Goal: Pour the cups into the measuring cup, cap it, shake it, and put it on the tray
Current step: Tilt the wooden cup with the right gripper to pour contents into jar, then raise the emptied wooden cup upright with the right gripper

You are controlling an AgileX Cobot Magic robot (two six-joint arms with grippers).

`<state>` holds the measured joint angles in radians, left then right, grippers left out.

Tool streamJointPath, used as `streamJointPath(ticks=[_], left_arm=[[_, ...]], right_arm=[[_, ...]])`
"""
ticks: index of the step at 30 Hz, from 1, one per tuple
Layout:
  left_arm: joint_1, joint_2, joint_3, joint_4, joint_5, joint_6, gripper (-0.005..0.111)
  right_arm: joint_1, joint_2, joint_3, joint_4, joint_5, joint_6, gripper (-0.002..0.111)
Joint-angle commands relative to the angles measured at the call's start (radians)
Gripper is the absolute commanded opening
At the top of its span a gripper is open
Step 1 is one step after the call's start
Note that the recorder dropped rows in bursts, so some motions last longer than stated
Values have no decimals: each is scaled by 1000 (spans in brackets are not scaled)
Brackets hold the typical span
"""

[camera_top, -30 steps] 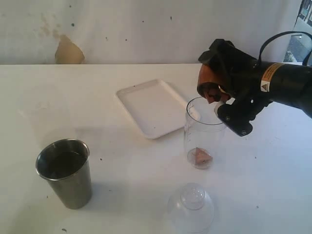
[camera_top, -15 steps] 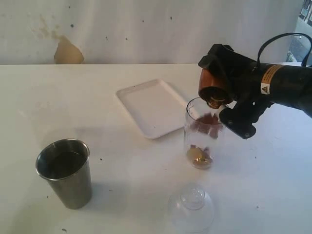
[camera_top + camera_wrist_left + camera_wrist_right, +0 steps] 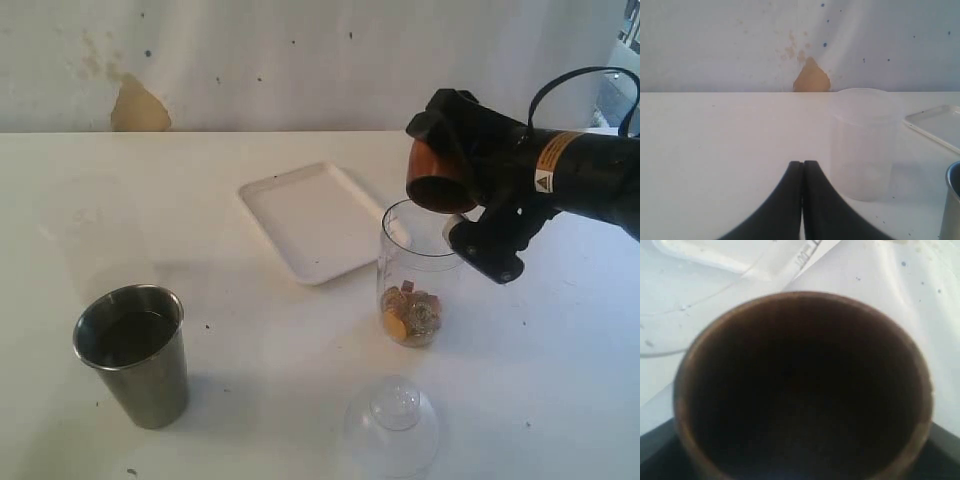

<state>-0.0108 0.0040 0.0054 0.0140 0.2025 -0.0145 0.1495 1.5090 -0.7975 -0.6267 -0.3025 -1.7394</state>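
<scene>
Measuring cup (image 3: 420, 268) upright just beneath the right gripper (image 3: 468, 190) clasping the tipped wooden cup (image 3: 430, 175); steel tumbler (image 3: 133, 355) nearer the closed left gripper (image 3: 803, 167)

A white table (image 3: 270, 385) bears a tray (image 3: 310, 220), a steel tumbler (image 3: 135, 355) front left, a measuring cup (image 3: 405, 270), a dome lid (image 3: 392, 428) before it, and a translucent tub (image 3: 864, 145).

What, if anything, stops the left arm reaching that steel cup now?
Probably nothing, so yes. The steel tumbler stands unblocked on the left arm's side; the right gripper is away, holding the wooden cup over the measuring cup. The left gripper is shut and would need to open first.
</scene>
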Motion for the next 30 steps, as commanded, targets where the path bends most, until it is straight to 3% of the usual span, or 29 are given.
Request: streamJointPath(ticks=[1,19,30], left_arm=[[-2,-4,-5,-5,-15,-4,0],[-2,-4,-5,-5,-15,-4,0],[-2,-4,-5,-5,-15,-4,0]], right_arm=[[0,-1,-10,21,-26,-9,0],[0,-1,-10,30,-35,2,0],[0,-3,-10,56,-70,199,0]])
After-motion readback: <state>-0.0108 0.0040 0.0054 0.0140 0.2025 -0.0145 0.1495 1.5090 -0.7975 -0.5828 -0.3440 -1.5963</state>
